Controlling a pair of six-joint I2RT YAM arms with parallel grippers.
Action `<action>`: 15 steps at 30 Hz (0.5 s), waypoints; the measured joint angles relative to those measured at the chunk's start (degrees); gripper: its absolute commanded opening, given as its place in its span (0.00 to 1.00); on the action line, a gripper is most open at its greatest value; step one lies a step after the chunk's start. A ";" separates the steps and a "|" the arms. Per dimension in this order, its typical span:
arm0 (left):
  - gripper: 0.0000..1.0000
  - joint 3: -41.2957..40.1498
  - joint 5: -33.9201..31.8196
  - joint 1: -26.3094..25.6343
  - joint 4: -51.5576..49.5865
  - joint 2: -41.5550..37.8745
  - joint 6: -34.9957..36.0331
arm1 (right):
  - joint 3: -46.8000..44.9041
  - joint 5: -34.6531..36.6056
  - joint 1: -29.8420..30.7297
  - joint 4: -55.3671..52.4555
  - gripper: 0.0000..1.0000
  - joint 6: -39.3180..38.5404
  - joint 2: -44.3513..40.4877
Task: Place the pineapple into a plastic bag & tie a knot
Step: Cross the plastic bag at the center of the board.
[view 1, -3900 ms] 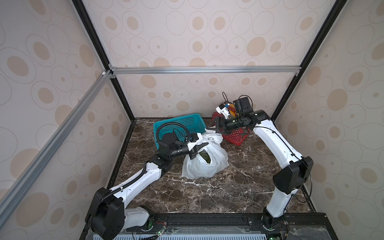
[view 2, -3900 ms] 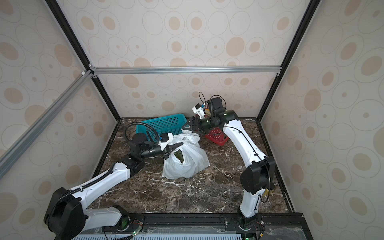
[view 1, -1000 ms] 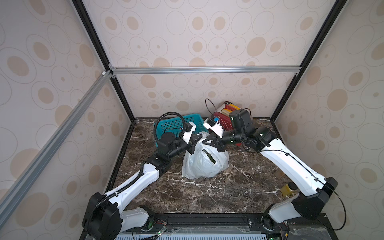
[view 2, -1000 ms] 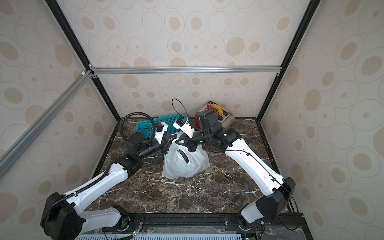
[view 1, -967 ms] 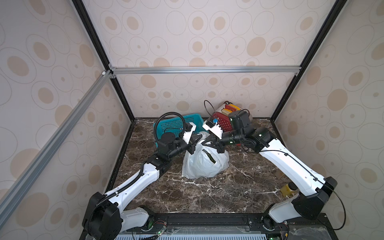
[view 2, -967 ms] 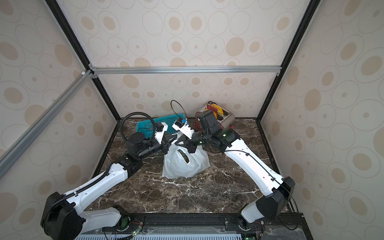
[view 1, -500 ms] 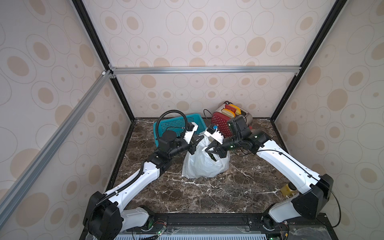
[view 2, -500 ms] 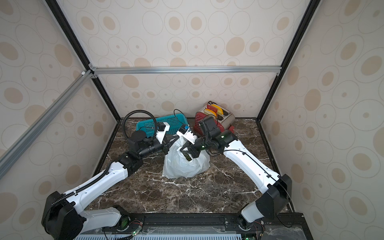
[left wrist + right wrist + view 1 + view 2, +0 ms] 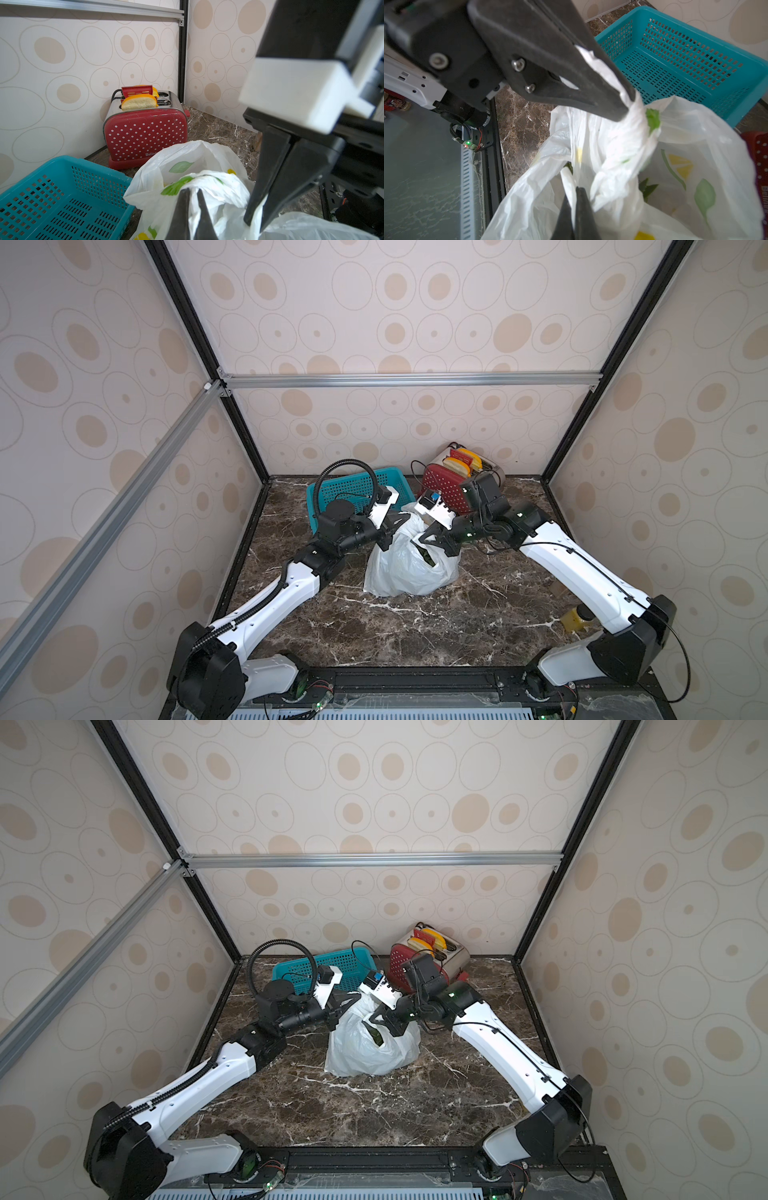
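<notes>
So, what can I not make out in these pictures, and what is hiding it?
Pineapple: the right wrist view shows only dark leaf tips; the plastic bag covers the rest.
Bag handles: tied or only twisted, unclear; blurred in the right wrist view, covered by the left tool and right tool in both top views.
Yellow item, in a top view: too small to name.

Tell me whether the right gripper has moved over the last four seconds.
Yes. The right gripper has come away from the red polka-dot toaster, nearer the camera, and now grips the top of the plastic bag.
</notes>
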 measured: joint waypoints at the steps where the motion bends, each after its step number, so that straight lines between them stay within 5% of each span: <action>1: 0.00 0.00 0.13 0.00 0.00 -0.02 0.02 | 0.07 0.15 0.09 -0.87 0.00 -0.85 -0.07; 15: 0.00 0.26 -0.07 0.00 -0.09 0.31 -0.09 | 3.74 -5.20 4.50 -5.60 0.00 -5.27 6.23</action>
